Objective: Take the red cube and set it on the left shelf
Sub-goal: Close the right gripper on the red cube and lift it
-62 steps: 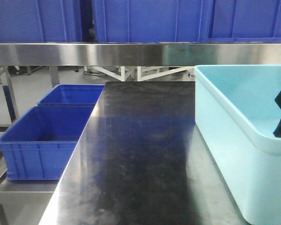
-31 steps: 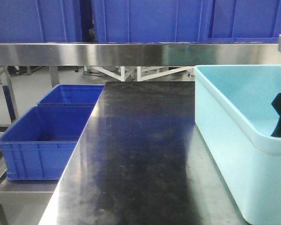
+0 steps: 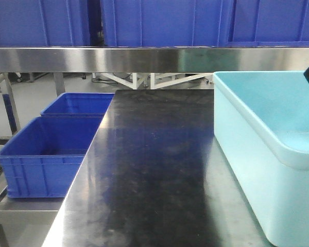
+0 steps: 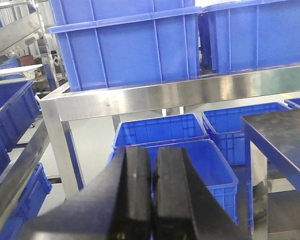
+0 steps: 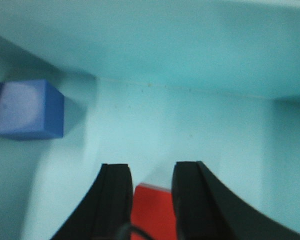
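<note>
Pickup is the step in hand, as I judge it. In the right wrist view, the right gripper (image 5: 151,170) hangs inside the pale turquoise plastic tub (image 5: 190,50). The small red cube (image 5: 151,210) sits squarely between its two black fingers at 6 o'clock. The jaws stand at a narrow gap that the cube fills from one inner face to the other, so I take it as gripped (the blur leaves a little doubt). A blue cube (image 5: 27,109) rests apart on the tub floor at 9 o'clock.

In the left wrist view, the left gripper (image 4: 152,150) is idle, its jaws pressed nearly together with only a thin slit and nothing in them. Beyond it, from 10 to 2 o'clock, runs the long stainless steel rack with dark blue crates (image 4: 190,90), the left shelf of the task. The corner of the black-topped steel table (image 4: 285,135) shows at 3 o'clock.

In the front view, only black fragments of the right gripper show at 3 o'clock, about level with the tub rim; the red cube is hidden here. The rack rail crosses at 12 o'clock, and low blue plastic crates (image 3: 46,154) sit at 9 o'clock.

The next move calls for a lift clear of the tub wall, then a carry leftward over the table to the rack.
</note>
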Tool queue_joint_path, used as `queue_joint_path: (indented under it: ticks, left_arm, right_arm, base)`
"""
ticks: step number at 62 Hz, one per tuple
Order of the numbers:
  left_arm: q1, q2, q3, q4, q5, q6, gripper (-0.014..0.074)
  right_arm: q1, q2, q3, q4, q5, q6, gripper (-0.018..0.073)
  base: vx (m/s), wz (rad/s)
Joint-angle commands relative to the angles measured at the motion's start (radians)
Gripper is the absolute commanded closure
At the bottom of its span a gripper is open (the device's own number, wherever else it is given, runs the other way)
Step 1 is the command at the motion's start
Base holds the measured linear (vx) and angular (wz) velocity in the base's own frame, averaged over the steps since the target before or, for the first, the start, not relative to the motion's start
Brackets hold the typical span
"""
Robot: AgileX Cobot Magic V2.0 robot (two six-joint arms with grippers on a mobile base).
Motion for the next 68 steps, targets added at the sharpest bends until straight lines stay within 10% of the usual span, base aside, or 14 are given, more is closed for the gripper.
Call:
queue_joint_path:
  ticks: [1,19,68]
  left_arm:
    - [-0.001,0.008,0.022,-0.010,-0.082,0.001,0.0491]
    - [-0.001,0.008,0.022,-0.010,-0.082,0.001,0.0491]
    - [-0.001,0.008,0.022,-0.010,-0.082,0.001,0.0491]
  right_arm:
    - [0.000,-0.028,-0.030,0.000,-0.021,-0.008,0.0224]
    - [0.000,-0.028,-0.030,0.000,-0.003,-0.008,-0.0022]
    - [0.000,0.037,0.012,0.000,-0.002,-0.008,0.0049]
  base:
    - [0.00,0.00]
    - [0.00,0.00]
    - [0.00,0.02]
